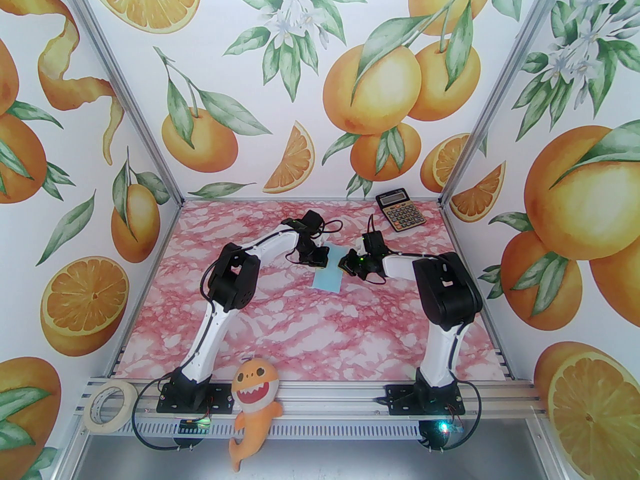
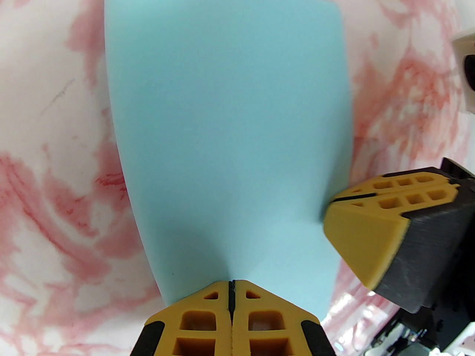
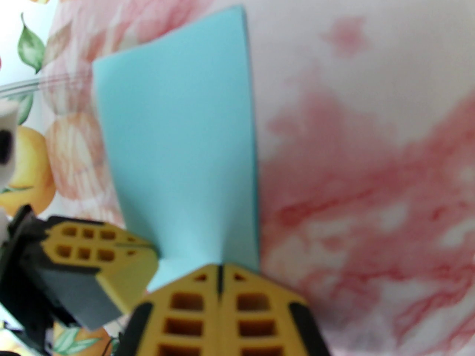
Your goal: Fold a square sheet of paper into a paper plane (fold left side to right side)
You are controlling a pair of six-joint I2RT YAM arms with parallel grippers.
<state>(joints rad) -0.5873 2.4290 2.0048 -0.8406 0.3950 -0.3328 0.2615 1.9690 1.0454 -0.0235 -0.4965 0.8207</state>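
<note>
Top external view: we see the square sheet of paper [image 1: 327, 279], pale light blue, near the middle of a pink marbled table [image 1: 300, 328], between the two arms' tips. The left gripper [image 1: 321, 262] meets it from the left and the right gripper [image 1: 345, 264] from the right, both about midway along the sheet's sides.

Left wrist view: the paper [image 2: 230, 124] stretches away from the camera, bowed rather than flat. The left gripper [image 2: 232, 283] has its yellow fingers pressed together on the paper's near edge, and the paper puckers at the pinch. The right gripper [image 2: 333, 201] comes in from the right side, its jaws also closed on the sheet's edge, close to the left gripper.

Right wrist view: the picture is a little blurred. We see the paper [image 3: 178, 143] running away from the camera, with the right gripper [image 3: 219, 268] pinching its near edge, fingers together. The left gripper [image 3: 155, 249] grips the sheet from the left, just beside it.

Farther out in the top view, a black-and-gold calculator [image 1: 401, 211] lies at the table's far right corner, well apart from the paper. On the near rail sit a roll of tape [image 1: 109, 408] at the left and an orange shark plush toy [image 1: 255, 408] between the arm bases. The walls [image 1: 320, 68] are printed with oranges and leaves.
</note>
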